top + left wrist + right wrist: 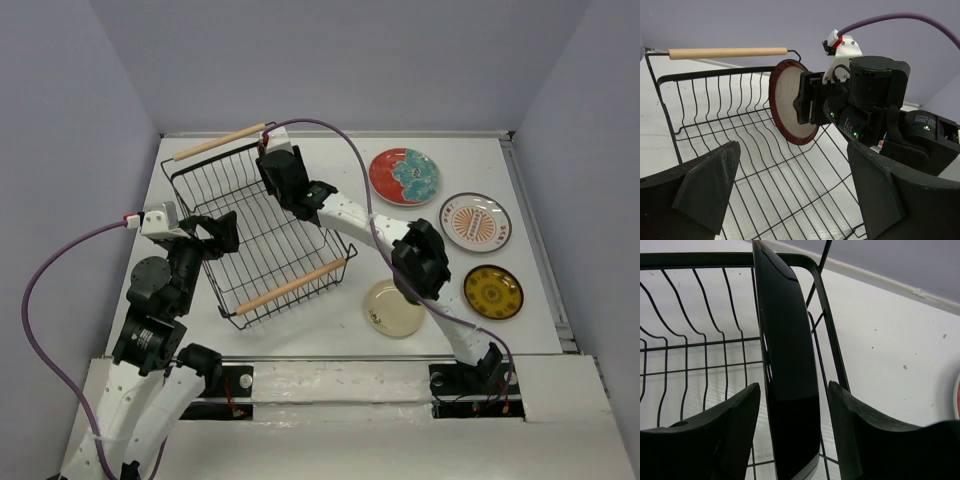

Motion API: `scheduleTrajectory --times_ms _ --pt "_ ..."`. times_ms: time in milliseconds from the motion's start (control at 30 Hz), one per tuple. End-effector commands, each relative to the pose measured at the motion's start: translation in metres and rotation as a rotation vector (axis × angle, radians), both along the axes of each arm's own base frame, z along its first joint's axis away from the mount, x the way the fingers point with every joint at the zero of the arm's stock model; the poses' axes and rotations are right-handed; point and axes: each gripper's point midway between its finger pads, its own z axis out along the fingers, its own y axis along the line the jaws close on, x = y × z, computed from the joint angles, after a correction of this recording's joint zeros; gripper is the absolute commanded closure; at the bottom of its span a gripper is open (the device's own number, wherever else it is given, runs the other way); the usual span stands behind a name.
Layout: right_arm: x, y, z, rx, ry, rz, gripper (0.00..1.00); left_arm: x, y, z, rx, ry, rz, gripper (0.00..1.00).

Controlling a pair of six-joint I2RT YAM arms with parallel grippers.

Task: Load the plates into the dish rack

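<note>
Left wrist view: maroon-rimmed plate (786, 105) – upright on edge in dish rack (270, 245), frame centre, near far handle. Right end effector (792, 395) straddles its rim, jaws part-open, slim gaps both sides; reads as not gripping. Left end effector (222, 235) – wide, empty, at rack's left side.
Tally, est.: 1 racked; 4 to go on counter (330, 335), frame right – floral plate (404, 176), sunburst plate (475, 221), yellow plate (493, 292), cream plate (394, 308). A 6th: not seen.
Surface matte white; walls (350, 60) plain grey-lilac.
</note>
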Motion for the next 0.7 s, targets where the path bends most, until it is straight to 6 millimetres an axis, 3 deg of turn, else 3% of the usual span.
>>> scheduleTrajectory --times_ms 0,200,367,467,500,533,567,633,667 --pt "-0.006 -0.009 0.092 0.159 -0.103 -0.008 0.33 0.004 -0.002 0.006 -0.004 -0.034 0.001 0.01" --pt "-0.022 -0.009 0.128 0.235 -0.097 0.051 0.23 0.004 -0.002 0.005 -0.002 -0.033 -0.001 0.01" --pt "-0.048 -0.011 0.168 0.299 -0.08 0.149 0.17 0.005 -0.002 0.003 0.003 -0.026 -0.001 0.01" --pt "-0.066 -0.025 0.184 0.342 -0.043 0.218 0.17 0.006 -0.002 0.002 0.006 -0.021 0.002 0.01" --pt "-0.067 -0.035 0.183 0.354 -0.028 0.212 0.18 0.006 -0.002 0.002 0.005 -0.021 0.002 0.01" --pt "-0.071 -0.043 0.159 0.332 0.025 0.218 0.18 0.005 -0.002 0.002 0.004 -0.023 0.001 0.01" --pt "-0.068 -0.071 0.172 0.359 0.014 0.189 0.22 0.005 -0.003 0.002 0.003 -0.023 -0.002 0.01" --pt "-0.063 -0.099 0.161 0.405 0.058 0.162 0.27 0.005 -0.004 0.002 0.002 -0.021 -0.01 0.01" --pt "-0.066 -0.122 0.143 0.411 0.102 0.138 0.32 0.005 -0.005 0.002 0.003 -0.023 -0.013 0.01"
